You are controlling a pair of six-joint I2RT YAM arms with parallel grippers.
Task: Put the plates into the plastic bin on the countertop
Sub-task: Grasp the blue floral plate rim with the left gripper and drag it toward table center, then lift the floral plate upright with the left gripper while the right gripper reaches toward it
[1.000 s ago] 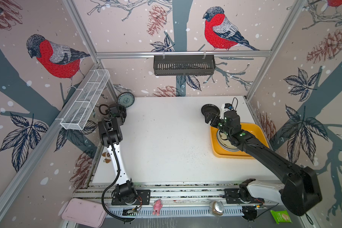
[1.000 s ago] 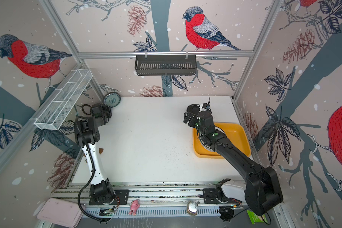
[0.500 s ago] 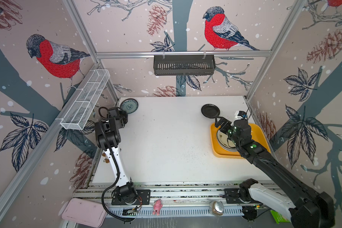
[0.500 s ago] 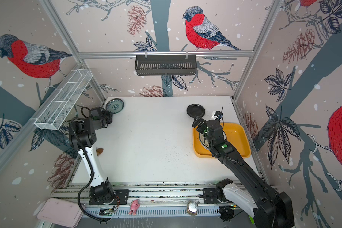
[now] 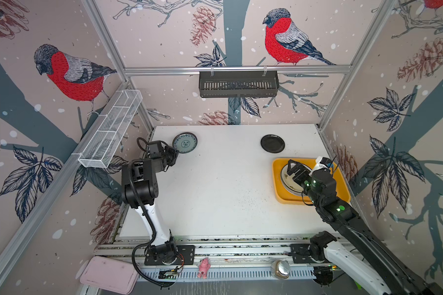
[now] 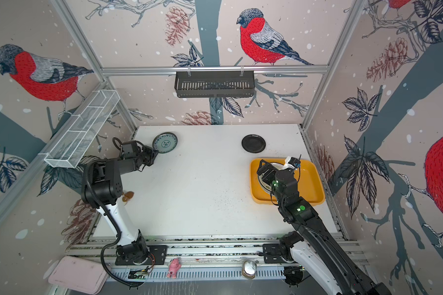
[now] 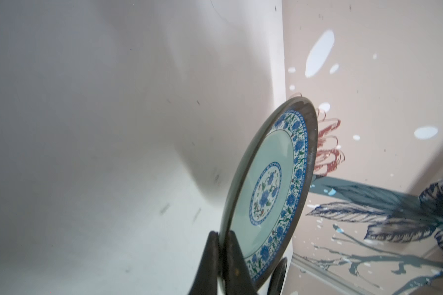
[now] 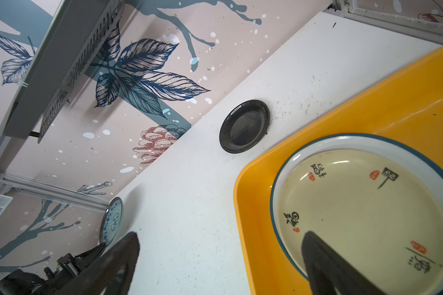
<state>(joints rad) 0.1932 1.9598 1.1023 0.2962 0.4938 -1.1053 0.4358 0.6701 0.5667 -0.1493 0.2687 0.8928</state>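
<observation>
The left gripper (image 5: 175, 154), clamped on the rim of a blue-flowered teal plate (image 5: 185, 142), hangs at the countertop's (image 5: 223, 184) far left corner. The yellow plastic bin (image 5: 342, 187) lies well apart to its right. The right gripper (image 5: 292, 169), spread wide, hovers over the bin's cream lettered plate (image 8: 363, 209), nearer the black plate (image 5: 272, 143) just beyond.

Left pincer (image 7: 222, 237) is pinched tight on a sharply folded arm (image 5: 138, 184); right pincer (image 8: 221, 236) gapes wide, tilted downward.
</observation>
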